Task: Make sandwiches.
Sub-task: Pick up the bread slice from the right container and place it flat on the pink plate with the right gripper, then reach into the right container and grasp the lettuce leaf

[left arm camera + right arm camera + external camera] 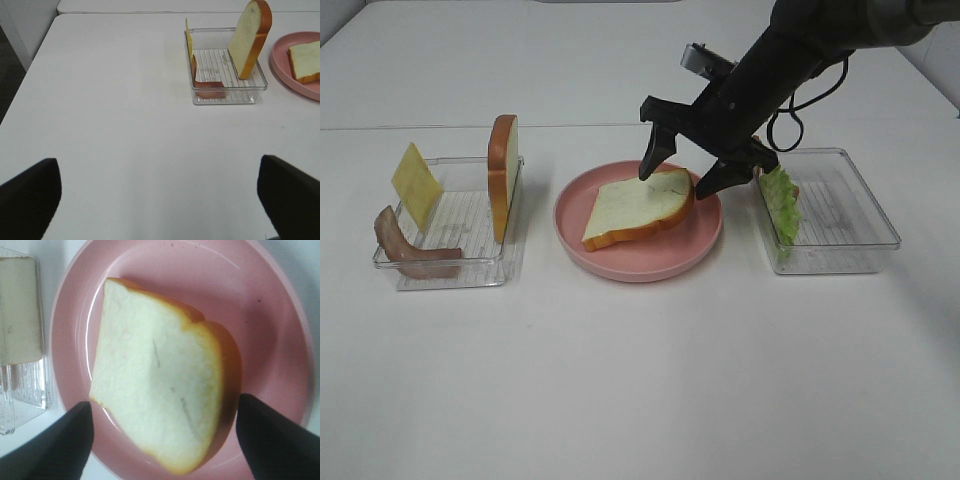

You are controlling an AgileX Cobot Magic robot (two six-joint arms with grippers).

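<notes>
At mid-tabletop, on the pink plate (620,262): noted one bread slice (635,208) lying tilted, right side raised, white face up, covering much of the plate. Logged right tool (679,180) directly over that slice, jaws spread, one to each side, pinching nothing. Could not tell whether either tip brushed the crust.

Toward the left edge, found a clear tray (450,282) holding three things. Marked second bread slice (502,175) standing upright against the wall nearest the plate, cheese square (416,185) propped on edge at the tray's far left corner, bacon strip (408,255) curled along its near left corner. Toward the right edge, found second clear tray (860,215) with lettuce leaf (782,205) leaning on the wall nearest the plate. Caught left tool (160,195) only in its own wrist view, high over bare tabletop, well apart from the clear tray, jaws spread wide, empty.

Judged step: base slice set on plate, no filling stacked yet, so early in the build. Judged next move: raise right tool straight up so the slice stays put, then go for a filling. Rated lettuce leaf the nearest candidate for that arm. Expected a thin, floppy edge tight against a tray wall, so little room for a jaw on the wall side. Rated cheese, bacon and top slice as left-arm work.

Checked for brands, labels, writing: found none readable anywhere, only faint scuff marks on the slice face.
</notes>
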